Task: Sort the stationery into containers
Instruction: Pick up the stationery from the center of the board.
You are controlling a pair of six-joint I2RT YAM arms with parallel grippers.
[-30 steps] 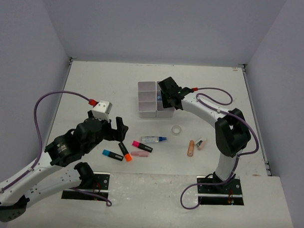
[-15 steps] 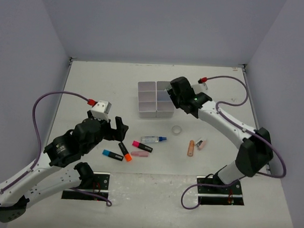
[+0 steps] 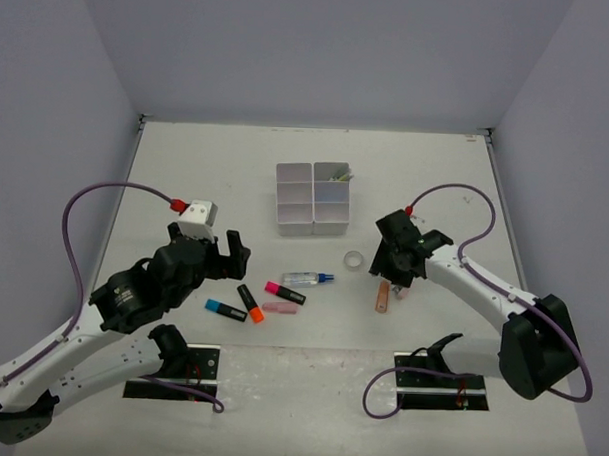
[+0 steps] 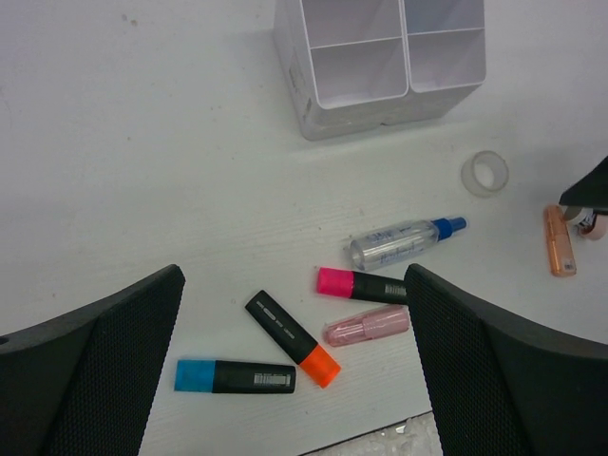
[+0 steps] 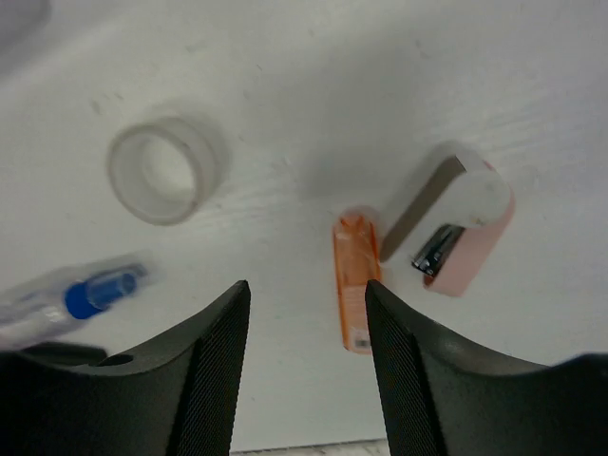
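Observation:
The white organiser tray (image 3: 295,228) (image 4: 306,106) stands at mid-table, with thin pens (image 3: 338,174) in its far right compartment. Loose stationery lies in front of it: a tape ring (image 3: 354,260) (image 5: 166,169), a blue-capped glue pen (image 3: 308,278) (image 4: 399,242), a pink-ended highlighter (image 4: 361,284), a pink eraser (image 4: 369,326), an orange-ended highlighter (image 4: 290,337) and a blue-ended highlighter (image 4: 235,376). My left gripper (image 3: 233,258) (image 4: 293,282) hovers open above these. My right gripper (image 3: 389,271) (image 5: 306,294) is open and empty just over an orange tube (image 5: 355,285) (image 3: 381,298).
A small pink and white stapler-like item (image 5: 456,233) (image 3: 402,287) lies right beside the orange tube. The table's near edge (image 4: 380,442) runs just below the highlighters. Grey walls close in the table on three sides.
My right arm has swung from over the tray back to the near right, down over the orange tube, and its jaws have widened. The left arm has barely moved.

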